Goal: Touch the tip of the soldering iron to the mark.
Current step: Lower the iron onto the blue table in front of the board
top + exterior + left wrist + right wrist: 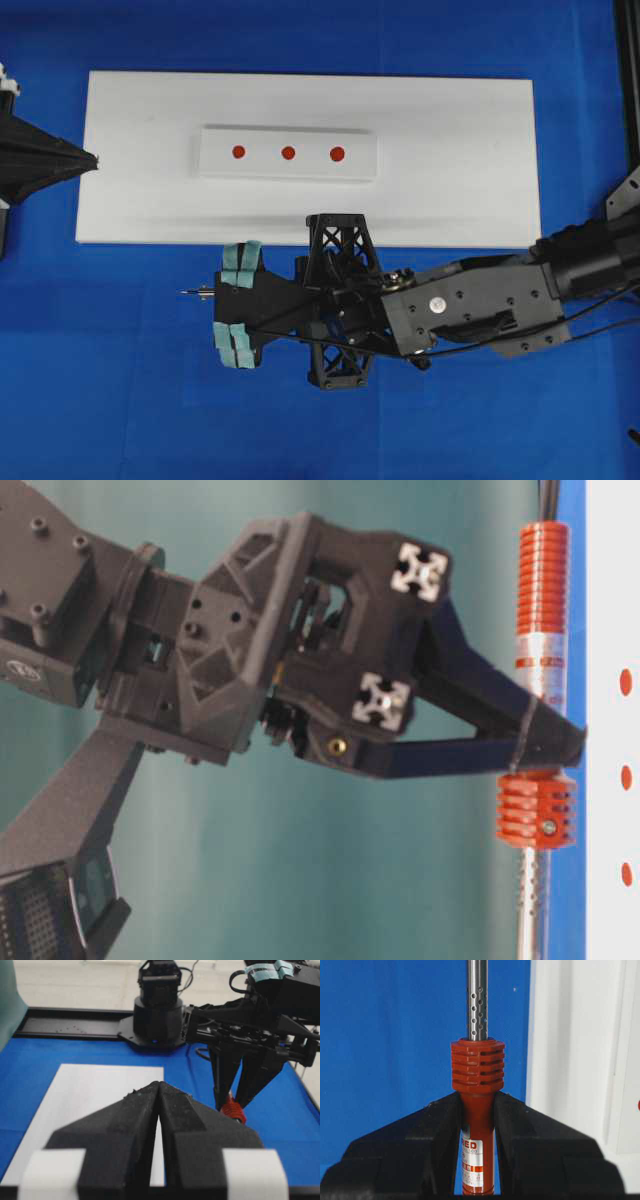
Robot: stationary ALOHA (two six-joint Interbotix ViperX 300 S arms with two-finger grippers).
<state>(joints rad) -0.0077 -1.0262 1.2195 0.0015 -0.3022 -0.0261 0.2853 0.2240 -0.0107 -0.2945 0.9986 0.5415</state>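
Observation:
My right gripper (238, 300) is shut on the soldering iron (477, 1070), clamping the red-orange handle just behind its ribbed collar (537, 810). The iron lies level above the blue cloth in front of the white board (460, 120), its thin tip (190, 292) pointing left. The mark (337, 154) is the rightmost and largest of three red dots on a raised white strip (215, 155). It also shows at the table-level view's right edge, the mark (625, 680). The tip is well away from it. My left gripper (92, 160) rests shut and empty at the board's left edge.
Two smaller red dots (238, 152) (288, 153) sit left of the mark on the strip. Blue cloth (100, 400) surrounds the board. The right arm (480, 305) stretches in from the right, and its base (157, 1015) stands at the far end in the left wrist view.

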